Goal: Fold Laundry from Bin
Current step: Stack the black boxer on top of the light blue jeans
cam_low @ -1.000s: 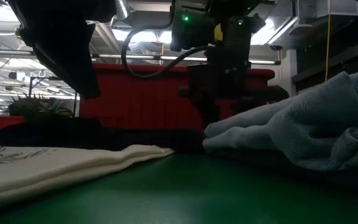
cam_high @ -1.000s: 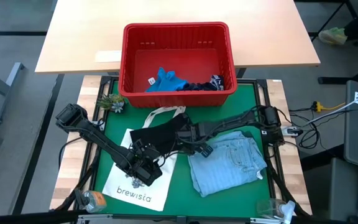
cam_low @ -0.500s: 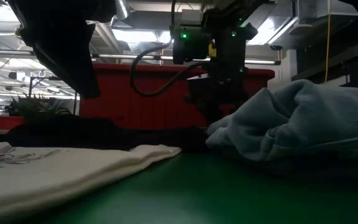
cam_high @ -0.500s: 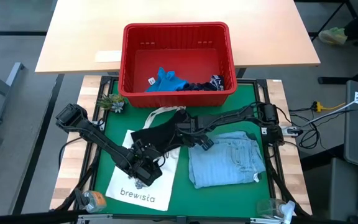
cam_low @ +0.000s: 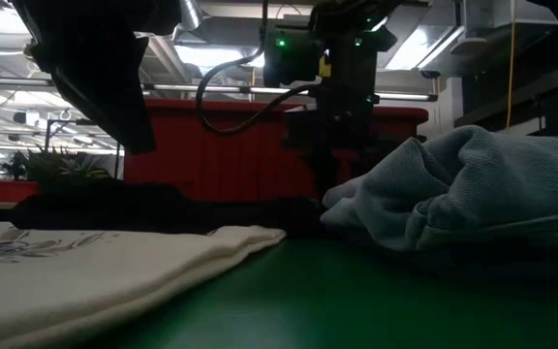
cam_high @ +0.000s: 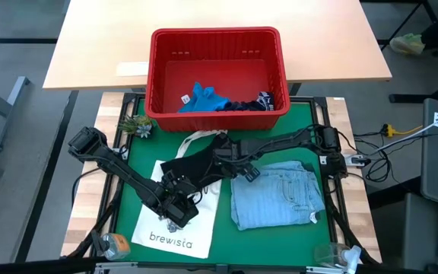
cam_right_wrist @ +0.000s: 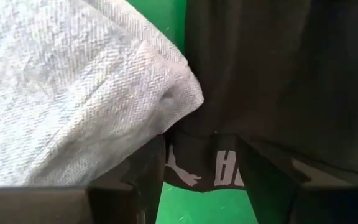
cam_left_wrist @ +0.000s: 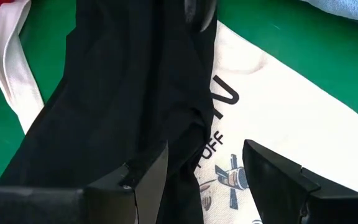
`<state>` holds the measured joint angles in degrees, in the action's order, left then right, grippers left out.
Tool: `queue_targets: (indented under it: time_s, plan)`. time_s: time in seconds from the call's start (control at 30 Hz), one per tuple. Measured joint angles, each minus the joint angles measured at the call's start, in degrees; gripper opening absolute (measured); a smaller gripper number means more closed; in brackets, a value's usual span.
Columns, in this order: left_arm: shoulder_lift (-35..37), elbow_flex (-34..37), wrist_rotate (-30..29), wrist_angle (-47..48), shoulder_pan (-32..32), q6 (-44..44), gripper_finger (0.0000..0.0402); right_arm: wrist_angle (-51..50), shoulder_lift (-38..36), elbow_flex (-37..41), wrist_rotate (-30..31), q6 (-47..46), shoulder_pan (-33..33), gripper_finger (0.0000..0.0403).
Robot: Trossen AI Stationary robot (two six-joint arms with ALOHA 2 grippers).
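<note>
Standing by the table, I am watching two garments already out on the green mat (cam_high: 310,122), while the red bin (cam_high: 217,72) in the upper middle of the overhead frame is holding a bright blue garment (cam_high: 201,99) and a dark navy one (cam_high: 249,104) beside it. The dark garment (cam_high: 196,164) is lying at centre frame, draped partly across the white tote bag (cam_high: 172,221); the light blue denim jeans are sitting bunched at lower right of centre.

The left gripper (cam_high: 175,210) is hovering low over the tote at lower left, its jaws apart and empty, the dark cloth just beyond one fingertip in its own wrist view. The right gripper (cam_high: 238,169) is reaching in at centre, jaws apart too, straddling the seam where the denim corner meets the dark fabric's printed band (cam_right_wrist: 213,174); I see nothing pinched between them.

Both pieces are looking light, limp and floppy, the denim somewhat thicker and more likely to keep a crease. To my eye the dark one is wanting a pinch at its hem or printed band, at two corners, so it is hanging flat rather than bunching or dragging the tote along.
</note>
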<state>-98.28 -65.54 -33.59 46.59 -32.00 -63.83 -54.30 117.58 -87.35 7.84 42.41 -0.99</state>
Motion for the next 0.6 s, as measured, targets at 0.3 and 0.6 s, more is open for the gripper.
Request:
queue_targets:
  time_s: [0.3,0.6]
  plan:
    - [0.00,0.00,0.00,-0.03,0.01,0.00,0.0202,1.70,0.00,1.84,3.05,0.11,1.30,0.0193]
    - [0.00,0.00,0.01,-0.22,-0.01,0.00,0.0202,3.16,0.00,1.86,3.08,0.13,4.24,0.0193]
